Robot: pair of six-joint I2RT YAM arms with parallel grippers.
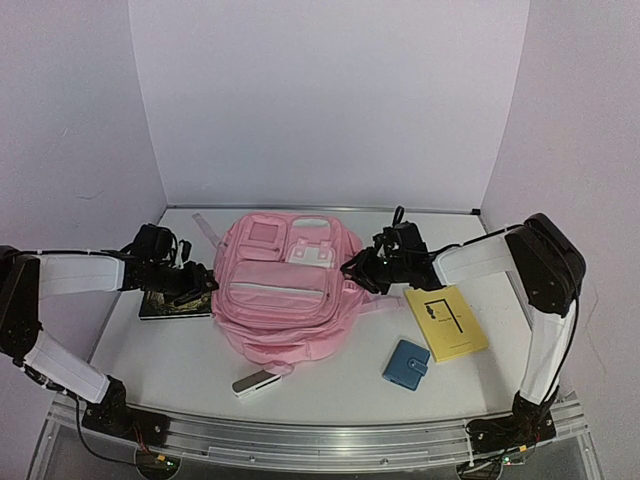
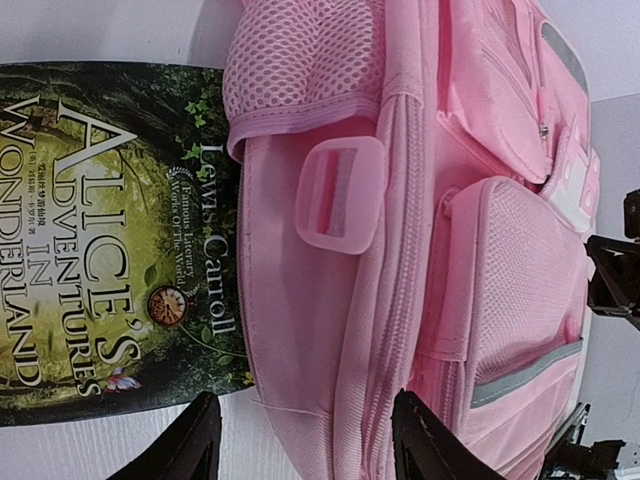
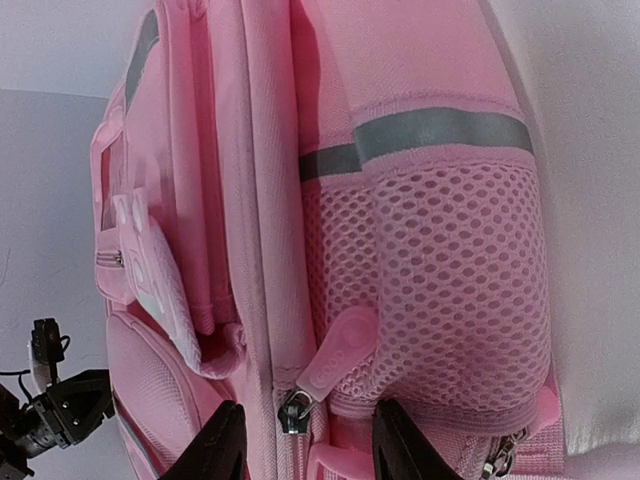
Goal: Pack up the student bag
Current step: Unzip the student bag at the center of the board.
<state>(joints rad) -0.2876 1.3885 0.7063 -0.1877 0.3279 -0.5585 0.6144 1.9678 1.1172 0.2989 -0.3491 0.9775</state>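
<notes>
I see the large soft pink fabric backpack [image 1: 285,290] lying flat in the middle of the white tabletop [image 1: 190,365], front face up. It has pale grey reflective strips, pink mesh side pockets, front zip pockets and a white patch near its far end. A pink plastic strap buckle [image 2: 340,193] sits on its left flank. A pink rubber zip pull [image 3: 335,355] hangs by the right mesh pocket.

The left end effector [image 2: 305,445] is at the bag's left side with its fingers spread wide and nothing held. Just beside that side lies a green paperback "Alice's Adventures in Wonderland" [image 2: 100,240], its edge against the bag.

The right end effector [image 3: 305,450] is at the bag's right side, also spread apart and empty. The zip slider shows between its fingers; I cannot tell if they touch.

To the right of the bag lie a flat yellow booklet [image 1: 446,322] and a small blue wallet [image 1: 406,364]. A slim white and grey bar [image 1: 256,383] lies near the bag's near edge.
</notes>
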